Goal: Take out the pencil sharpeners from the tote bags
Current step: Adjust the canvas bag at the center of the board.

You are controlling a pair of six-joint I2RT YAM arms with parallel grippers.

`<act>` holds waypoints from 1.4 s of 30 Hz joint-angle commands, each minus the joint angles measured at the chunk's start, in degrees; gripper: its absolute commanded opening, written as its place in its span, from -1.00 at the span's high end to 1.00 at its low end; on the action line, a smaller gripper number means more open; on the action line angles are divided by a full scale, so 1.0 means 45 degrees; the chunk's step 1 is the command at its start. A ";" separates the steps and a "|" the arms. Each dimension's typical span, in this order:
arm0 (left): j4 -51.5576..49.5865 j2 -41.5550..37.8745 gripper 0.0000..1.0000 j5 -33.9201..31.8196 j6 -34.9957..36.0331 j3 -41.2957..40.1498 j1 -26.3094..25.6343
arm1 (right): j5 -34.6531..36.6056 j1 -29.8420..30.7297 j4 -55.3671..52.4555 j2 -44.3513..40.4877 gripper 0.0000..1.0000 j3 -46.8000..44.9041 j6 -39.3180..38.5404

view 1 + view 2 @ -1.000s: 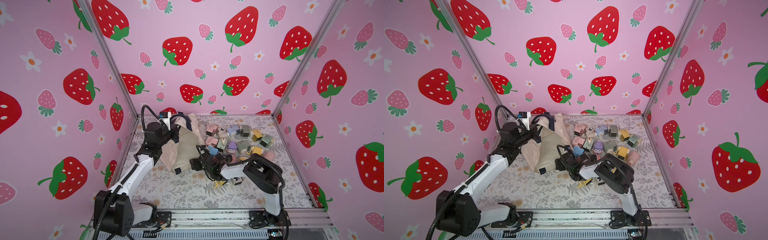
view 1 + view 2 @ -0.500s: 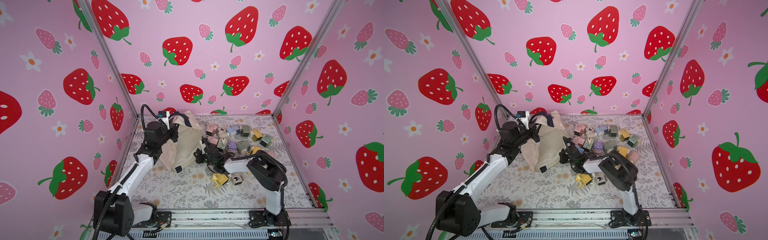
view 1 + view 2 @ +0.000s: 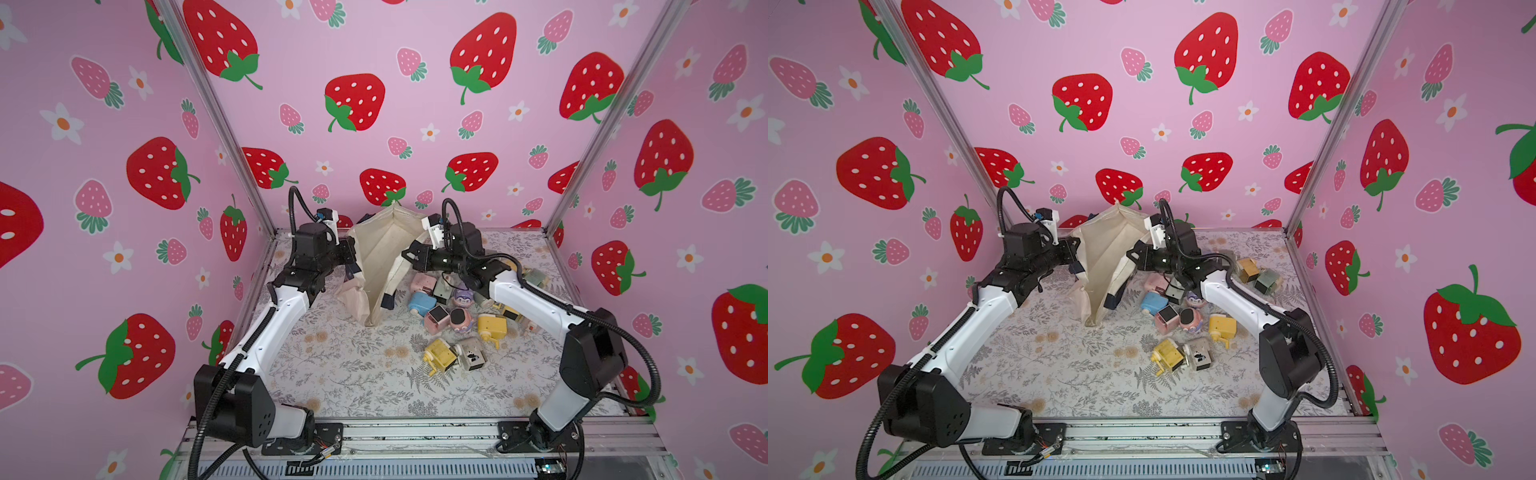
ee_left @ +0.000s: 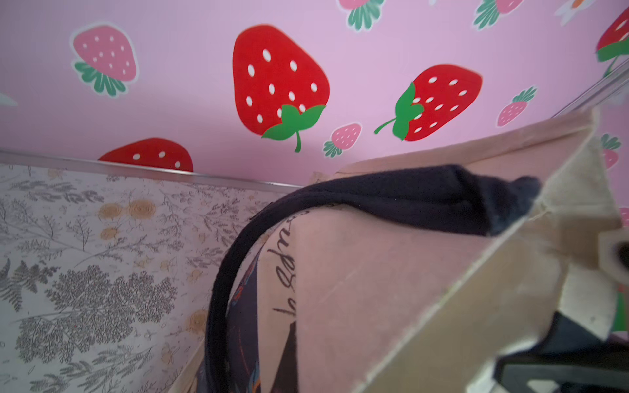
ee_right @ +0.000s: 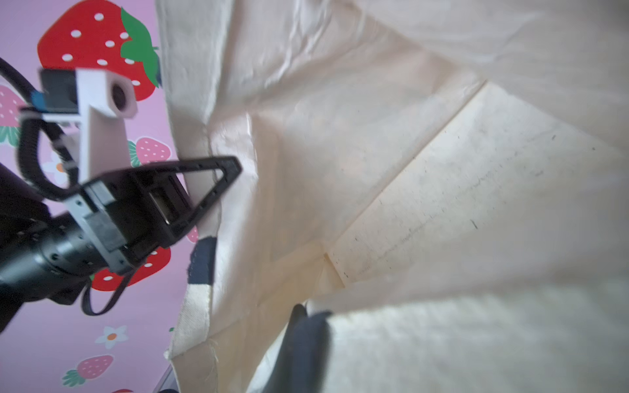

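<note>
One tote bag (image 3: 380, 253), script lettering (image 4: 285, 262) in left wrist only

Pink walls (image 3: 395, 50) close me in on three sides, printed with big red strawberries, smaller pink ones and little white flowers. Two bare metal posts (image 3: 219, 124) run up the back corners where the walls meet. My work surface is a pale cloth (image 3: 353, 374) with grey ferns, sprigs and faded orange blooms; it reaches the walls at the back and sides. In my left wrist view a thin metal strip (image 4: 153, 170) lines the seam between cloth and wall. A silver rail (image 3: 415, 432) crosses the front edge, with a slotted grille (image 3: 415, 469) just below it.
</note>
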 commanded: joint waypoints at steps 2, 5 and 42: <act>-0.2518 0.1119 0.93 0.0234 -0.0324 0.1540 0.0014 | -0.2511 -0.0798 -0.0523 0.1098 1.00 0.1504 0.1470; -0.2794 0.1687 0.91 0.0362 -0.0430 0.2270 0.0048 | -0.2671 -0.1111 -0.1614 0.1807 1.00 0.2900 0.1363; 0.1436 -0.9360 -0.46 -0.4750 -0.0251 -0.7161 0.1429 | 0.6340 -0.1463 -0.2758 -0.6808 -0.56 -0.4695 -0.4657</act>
